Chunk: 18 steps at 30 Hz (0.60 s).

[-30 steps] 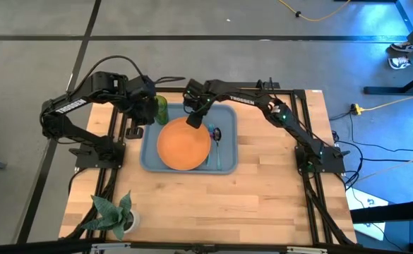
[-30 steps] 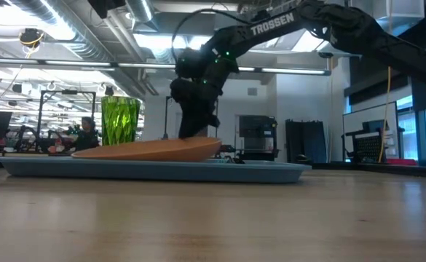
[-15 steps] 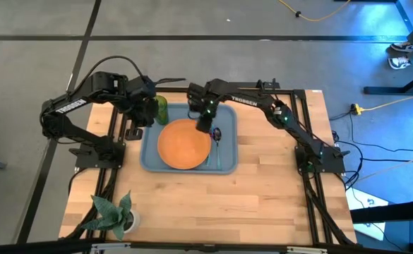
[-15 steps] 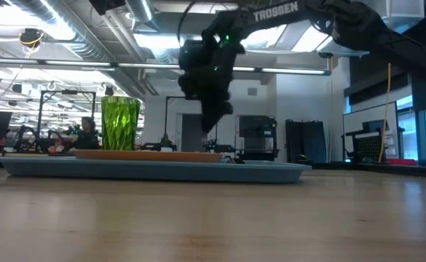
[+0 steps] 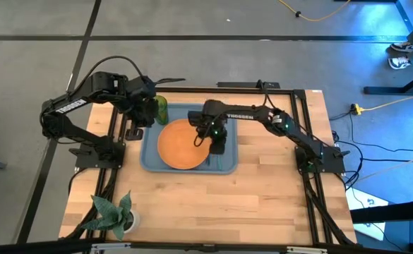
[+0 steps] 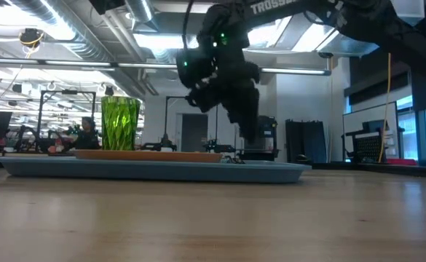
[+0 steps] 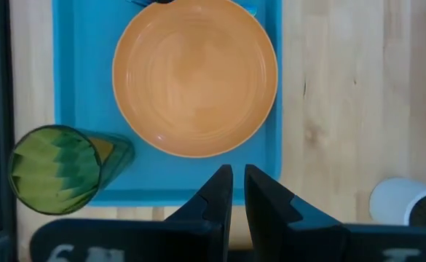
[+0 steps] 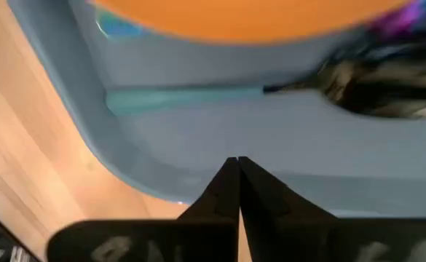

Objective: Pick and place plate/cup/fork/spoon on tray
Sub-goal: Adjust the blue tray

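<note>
1. High view: orange plate (image 5: 183, 143) lies flat in the blue-grey tray (image 5: 150, 161); green cup (image 5: 162, 108) stands at its far-left corner.
2. Right gripper (image 5: 217, 144) hangs over the tray's right side, fingers pressed together, apparently empty; spoon (image 8: 271, 89) beneath.
3. Left gripper (image 7: 238, 191) nearly closed, holding nothing.

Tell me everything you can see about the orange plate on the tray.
The round flat orange plate looks like smooth matte plastic or ceramic, with faint concentric rings and a shallow raised edge. It lies flat and empty, right side up, inside the blue-grey rectangular plastic tray, filling most of the tray's width. The translucent green tumbler stands close beside it at a tray corner. The right pincer hovers shut by its edge, not holding it.
</note>
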Each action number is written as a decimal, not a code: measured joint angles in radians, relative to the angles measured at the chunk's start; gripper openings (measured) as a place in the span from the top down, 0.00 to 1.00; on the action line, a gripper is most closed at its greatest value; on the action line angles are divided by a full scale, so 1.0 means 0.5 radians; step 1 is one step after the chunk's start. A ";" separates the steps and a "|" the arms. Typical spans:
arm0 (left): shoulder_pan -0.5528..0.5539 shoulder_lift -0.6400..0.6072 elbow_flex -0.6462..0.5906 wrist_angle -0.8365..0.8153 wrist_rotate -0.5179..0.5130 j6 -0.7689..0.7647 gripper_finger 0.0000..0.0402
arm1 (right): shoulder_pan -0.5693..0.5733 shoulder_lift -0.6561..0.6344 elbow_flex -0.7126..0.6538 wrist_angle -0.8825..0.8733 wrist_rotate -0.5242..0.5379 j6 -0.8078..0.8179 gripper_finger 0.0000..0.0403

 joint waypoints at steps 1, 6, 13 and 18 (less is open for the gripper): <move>0.000 0.000 0.000 0.000 0.000 -0.028 0.93 | 0.010 -0.001 -0.039 -0.002 0.012 0.001 0.98; 0.000 0.000 0.000 -0.001 -0.094 -0.077 0.93 | 0.057 -0.010 -0.249 0.003 0.045 0.027 0.98; 0.000 0.000 0.000 0.000 -0.105 -0.065 0.93 | 0.057 -0.189 -0.723 0.171 0.048 0.046 0.98; 0.000 0.000 0.000 0.002 -0.106 -0.063 0.93 | 0.056 -0.370 -1.025 0.440 0.030 0.109 0.97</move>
